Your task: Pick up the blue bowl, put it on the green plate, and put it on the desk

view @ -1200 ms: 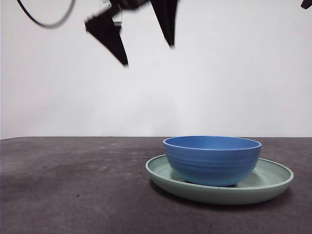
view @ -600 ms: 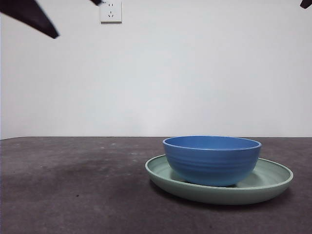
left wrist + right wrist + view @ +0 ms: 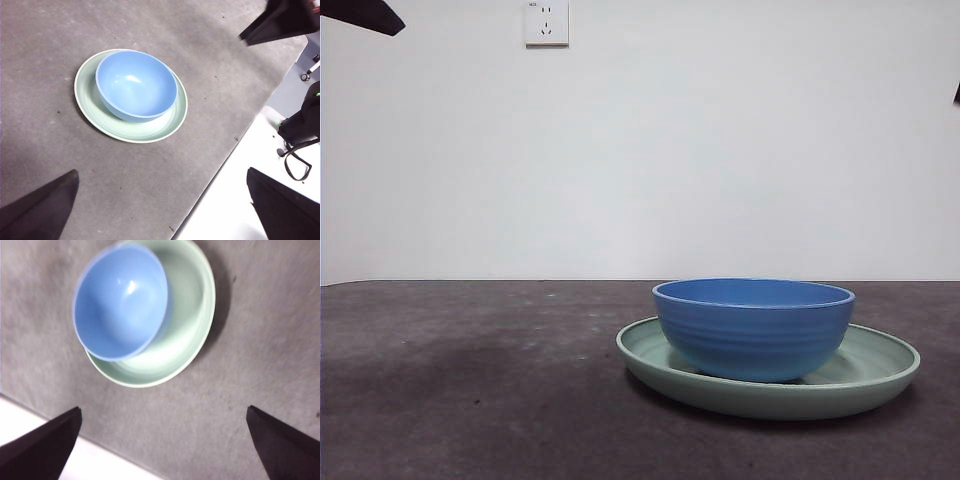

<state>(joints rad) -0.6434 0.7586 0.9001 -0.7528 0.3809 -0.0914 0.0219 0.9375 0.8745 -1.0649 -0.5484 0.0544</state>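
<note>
Blue bowl (image 3: 753,328) well below left gripper (image 3: 165,205)

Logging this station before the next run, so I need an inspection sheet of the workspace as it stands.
Surface: desk, dark grey, speckled.
Job's things: blue bowl upright in the green plate, off-centre.
Clutter: nothing seen.
Grippers: left gripper open, high above the desk, holding nothing; right gripper open, off to the right of the plate, holding nothing.
Cables: black cable loop beyond the desk edge in the left wrist view.
Surroundings: white wall with a wall socket; white floor beside the desk.
</note>
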